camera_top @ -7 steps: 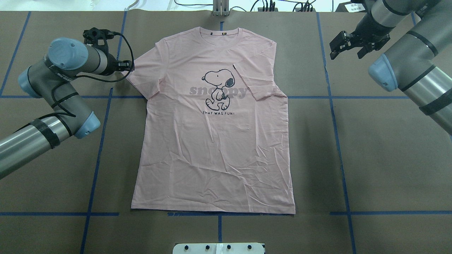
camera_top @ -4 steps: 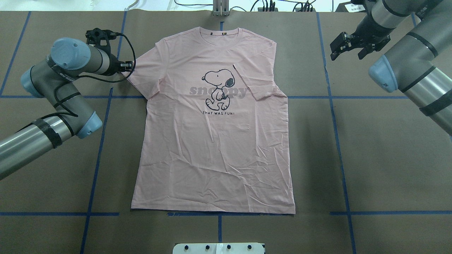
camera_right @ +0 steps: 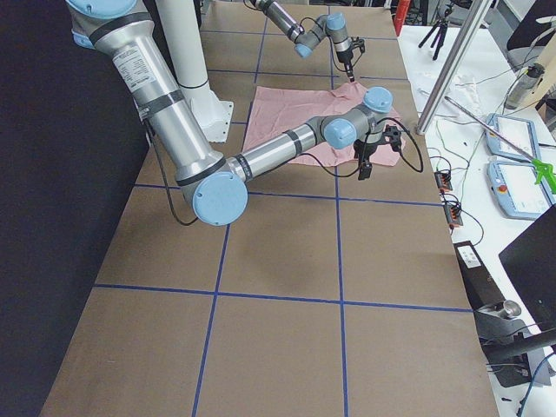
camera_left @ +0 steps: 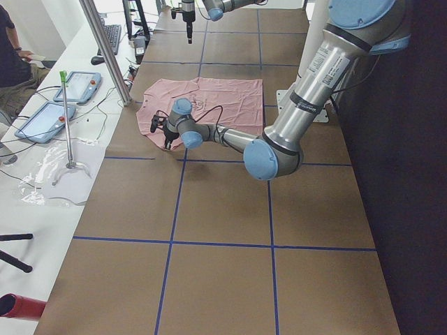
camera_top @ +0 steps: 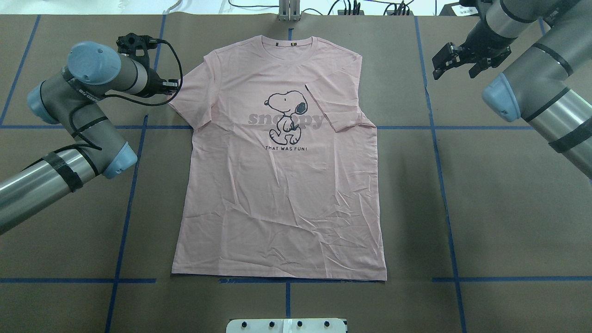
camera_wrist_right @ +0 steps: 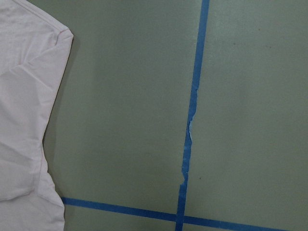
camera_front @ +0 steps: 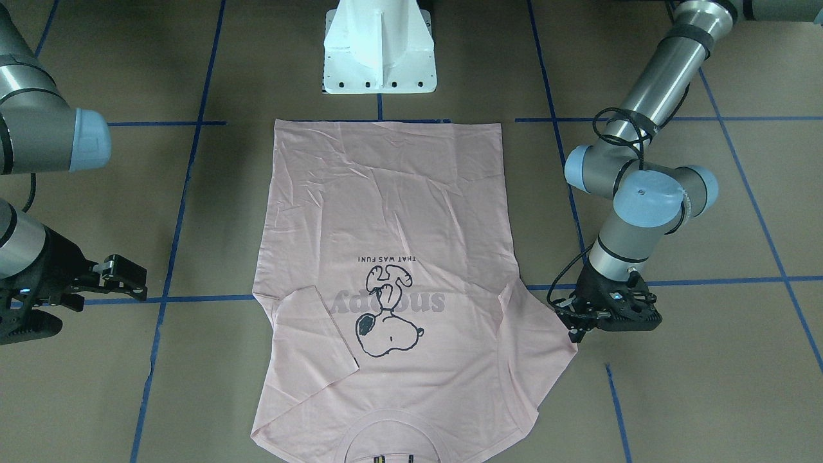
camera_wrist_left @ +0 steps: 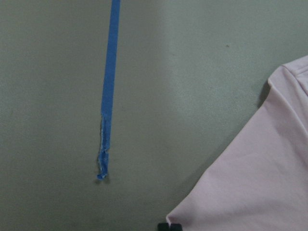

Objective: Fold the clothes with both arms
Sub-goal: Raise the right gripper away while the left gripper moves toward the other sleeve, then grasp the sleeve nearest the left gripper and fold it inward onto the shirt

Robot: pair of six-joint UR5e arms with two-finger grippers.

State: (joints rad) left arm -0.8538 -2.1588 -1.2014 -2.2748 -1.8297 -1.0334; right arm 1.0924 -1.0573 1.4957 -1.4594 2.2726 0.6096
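The pale pink T-shirt [camera_top: 277, 185] lies flat, print up, with its collar at the far edge. One sleeve [camera_top: 340, 111] is folded in over the chest; the other sleeve [camera_top: 189, 92] lies spread out. My left gripper [camera_top: 175, 87] sits low at that spread sleeve's outer corner. In the left wrist view only its black fingertips [camera_wrist_left: 164, 225] show, pressed together on the sleeve corner [camera_wrist_left: 250, 183]. My right gripper [camera_top: 454, 69] hangs open and empty above bare table, well right of the shirt. In the front-facing view the left gripper [camera_front: 574, 325] touches the sleeve's tip [camera_front: 546, 334].
Brown paper with blue tape lines [camera_top: 439, 152] covers the table. The white pedestal base [camera_front: 379, 51] stands at the near edge behind the shirt's hem. Cables and tablets [camera_left: 49, 115] lie on a side bench past the far edge.
My left arm has crept a little toward the shirt and the far side, its gripper staying at the sleeve corner. The right gripper has not moved. The shirt lies unchanged.
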